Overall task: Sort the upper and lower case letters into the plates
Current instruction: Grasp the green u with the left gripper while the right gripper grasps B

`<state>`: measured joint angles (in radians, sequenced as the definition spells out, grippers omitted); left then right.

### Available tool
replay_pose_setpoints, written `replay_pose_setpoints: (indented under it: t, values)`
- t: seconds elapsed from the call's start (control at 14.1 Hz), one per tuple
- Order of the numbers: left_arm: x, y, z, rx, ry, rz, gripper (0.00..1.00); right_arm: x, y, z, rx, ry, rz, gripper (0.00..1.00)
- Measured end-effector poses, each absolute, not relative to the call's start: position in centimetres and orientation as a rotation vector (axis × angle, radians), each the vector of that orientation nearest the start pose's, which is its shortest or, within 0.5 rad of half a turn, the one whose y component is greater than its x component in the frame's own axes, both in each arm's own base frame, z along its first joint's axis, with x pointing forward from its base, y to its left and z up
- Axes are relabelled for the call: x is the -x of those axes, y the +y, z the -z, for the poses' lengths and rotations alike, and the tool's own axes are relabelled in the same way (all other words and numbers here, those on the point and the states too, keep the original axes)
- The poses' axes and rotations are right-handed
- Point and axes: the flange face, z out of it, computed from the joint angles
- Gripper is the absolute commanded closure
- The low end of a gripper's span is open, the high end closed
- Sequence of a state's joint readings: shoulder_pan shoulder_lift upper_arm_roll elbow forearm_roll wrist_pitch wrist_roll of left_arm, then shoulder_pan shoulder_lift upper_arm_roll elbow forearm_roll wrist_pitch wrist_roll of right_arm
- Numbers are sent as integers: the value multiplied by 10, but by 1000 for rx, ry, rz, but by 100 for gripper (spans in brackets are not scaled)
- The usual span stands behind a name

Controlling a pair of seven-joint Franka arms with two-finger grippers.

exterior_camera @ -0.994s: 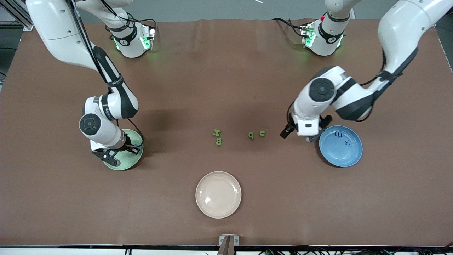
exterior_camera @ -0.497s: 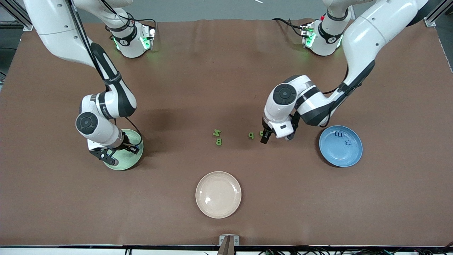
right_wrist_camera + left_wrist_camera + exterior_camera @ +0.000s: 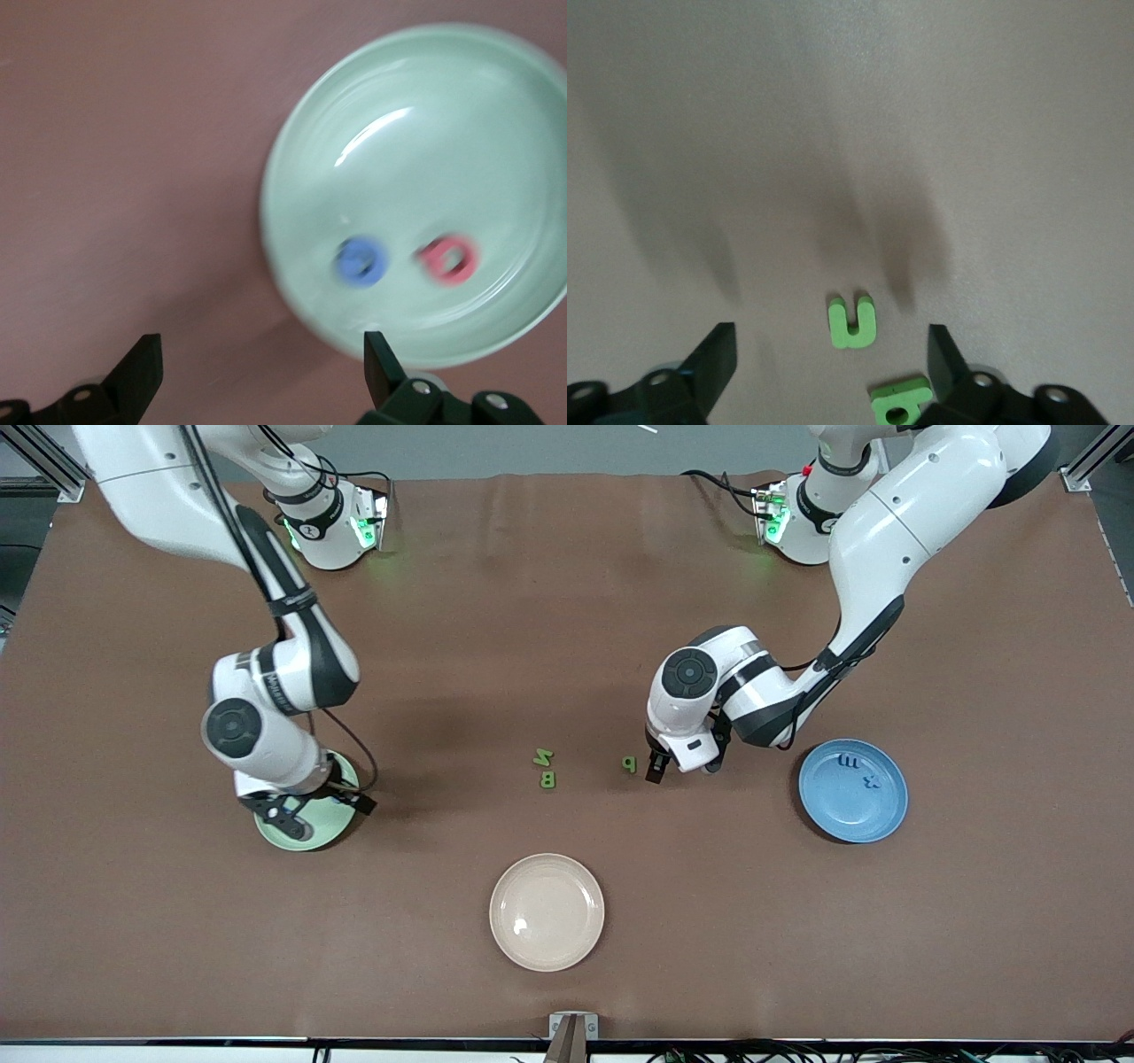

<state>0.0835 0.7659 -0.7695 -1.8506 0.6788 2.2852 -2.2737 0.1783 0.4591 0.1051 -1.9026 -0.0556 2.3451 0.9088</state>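
My left gripper [image 3: 660, 769] hangs open low over a green letter u [image 3: 852, 321], which lies between its fingertips [image 3: 718, 350] without touching them. Beside it lies a green p [image 3: 628, 763] [image 3: 901, 400]. Green N [image 3: 542, 758] and B [image 3: 548, 780] lie mid-table. The blue plate [image 3: 852, 824] holds two blue letters [image 3: 849, 762]. My right gripper [image 3: 323, 815] is open over the mint green plate's [image 3: 323, 834] [image 3: 416, 133] rim, with nothing between its fingers. In that plate lie a blue ring-shaped letter [image 3: 361, 260] and a red one [image 3: 449, 258], both blurred.
A cream-beige plate [image 3: 547, 948] with nothing in it sits nearest the front camera, mid-table. The brown mat [image 3: 567, 602] covers the whole table, and both arm bases stand along its edge farthest from the front camera.
My left arm swung from the blue plate toward the middle and came down over the u. My right gripper opened over the mint green plate and shifted slightly.
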Motion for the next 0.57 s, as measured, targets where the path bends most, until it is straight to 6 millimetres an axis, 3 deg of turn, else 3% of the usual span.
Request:
replay_pose_setpoints:
  t: [0.21,0.36,0.57]
  values:
    - [-516,-367,-193,2551,-1830,-46,21,-587,266,-264,3006,852,4,0]
    - [-516,-367,-184,2551,-1826,-27,24,-576,319,-250,3038,702,0,0]
    - [-513,-370,-177,2554,-1811,-16,29,-575,371,-228,3056,539,5,3]
